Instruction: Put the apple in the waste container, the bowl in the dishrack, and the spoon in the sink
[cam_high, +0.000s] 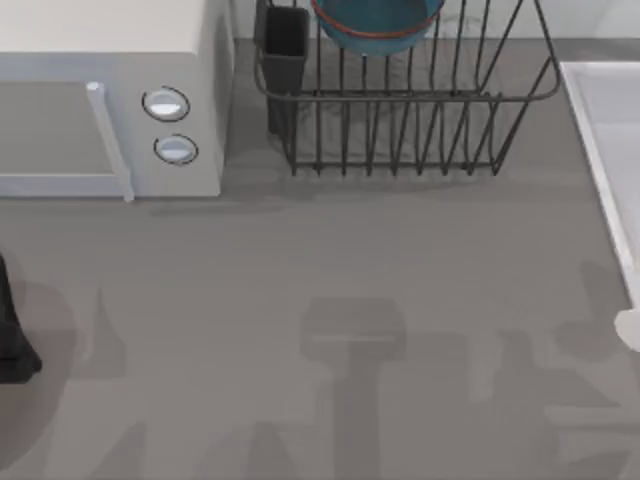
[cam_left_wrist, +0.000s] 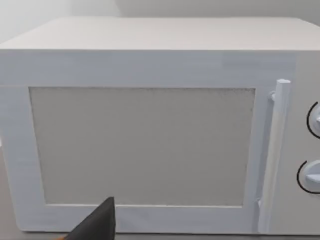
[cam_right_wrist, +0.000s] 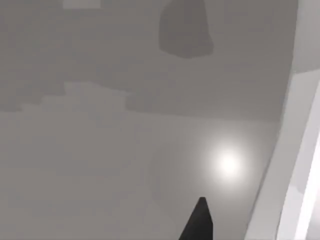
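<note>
Blue bowl (cam_high: 377, 28) sits in the dishrack (cam_high: 400, 110), left gripper (cam_left_wrist: 97, 222) faces the microwave (cam_left_wrist: 150, 135), can't tell its grip.

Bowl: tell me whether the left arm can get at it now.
Probably, but not directly: the bowl sits in the dishrack, open from above, while the microwave stands between it and the left arm at the table's left edge.

1 bowl (cam_high: 377, 25), 1 dishrack (cam_high: 405, 125), 1 microwave (cam_high: 105, 95) w/ 2 knobs — 1 sink (cam_high: 610, 130)
</note>
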